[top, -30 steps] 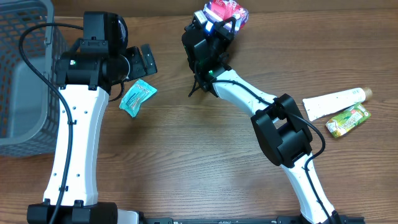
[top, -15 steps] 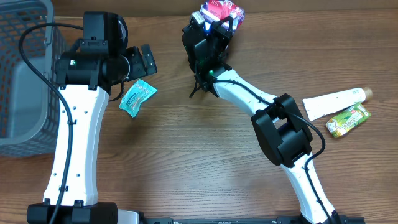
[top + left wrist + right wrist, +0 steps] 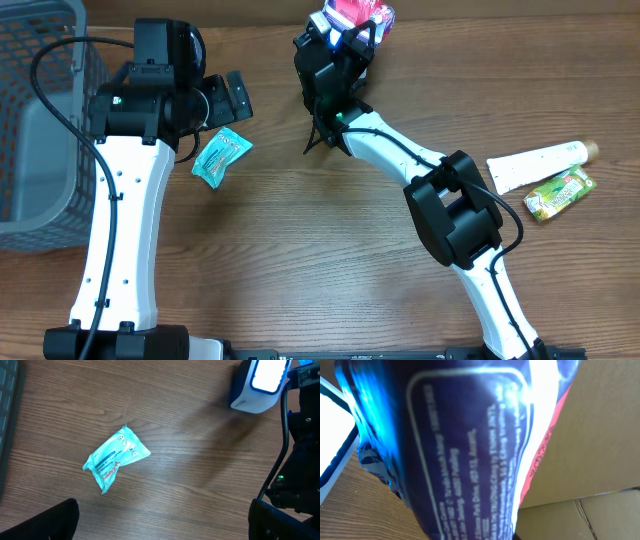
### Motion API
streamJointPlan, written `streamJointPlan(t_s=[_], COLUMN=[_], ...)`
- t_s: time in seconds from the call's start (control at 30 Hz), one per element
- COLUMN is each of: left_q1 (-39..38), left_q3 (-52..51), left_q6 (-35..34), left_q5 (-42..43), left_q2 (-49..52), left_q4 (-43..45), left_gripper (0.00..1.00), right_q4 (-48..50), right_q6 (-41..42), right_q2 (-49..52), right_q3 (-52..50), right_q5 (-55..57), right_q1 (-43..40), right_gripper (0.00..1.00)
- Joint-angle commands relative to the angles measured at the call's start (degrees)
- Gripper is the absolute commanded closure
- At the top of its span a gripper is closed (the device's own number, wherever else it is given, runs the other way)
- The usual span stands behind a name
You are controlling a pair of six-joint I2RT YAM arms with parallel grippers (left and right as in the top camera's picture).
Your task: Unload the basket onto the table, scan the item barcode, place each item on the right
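Right end effector (image 3: 347,42) pinches the red foil packet (image 3: 357,12) at the far edge of the surface, just beside the lit scanner (image 3: 260,382). Left end effector (image 3: 222,100) is spread wide above the teal sachet (image 3: 220,156).

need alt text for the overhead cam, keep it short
The right pincer holds a red packet at the far edge of the table. The left pincer stands open near a teal packet; a grey basket sits left, a white tube and green pouch right.
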Motion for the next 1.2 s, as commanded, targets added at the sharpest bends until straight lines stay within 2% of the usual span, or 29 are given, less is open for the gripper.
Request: streamJointPlan(t_s=[0.0, 0.37, 0.43, 0.47, 0.5, 0.6, 1.17], left_q1=[0.00, 0.00, 0.00, 0.00, 0.00, 0.00, 0.00], left_q3=[0.59, 0.59, 0.59, 0.59, 0.59, 0.59, 0.59], left_q6=[1.14, 1.14, 1.14, 1.14, 1.14, 1.14, 1.14], left_q5=[0.22, 0.22, 0.22, 0.22, 0.22, 0.22, 0.22], left_q2=[0.37, 0.37, 0.37, 0.37, 0.37, 0.37, 0.37], left_q4=[0.04, 0.04, 0.04, 0.04, 0.04, 0.02, 0.02], left_gripper=[0.00, 0.00, 0.00, 0.00, 0.00, 0.00, 0.00], right_q4=[0.68, 2.71, 8.15, 17.07, 21.42, 29.38, 24.44], right_q6=[0.37, 0.31, -3.15, -10.29, -13.84, -20.06, -22.58], right_q2=[-0.81, -0.81, -0.81, -0.59, -0.44, 0.55, 4.70], right_q3=[0.39, 0.15, -1.38, -3.91, -5.22, -8.17, -8.66], right_q5=[1.27, 1.07, 0.87, 0.02, -0.74, -2.43, -4.09], right_q1=[-0.33, -1.64, -1.90, -1.97, -1.95, -1.95, -2.64], right_gripper=[0.96, 0.96, 0.96, 0.96, 0.96, 0.96, 0.96])
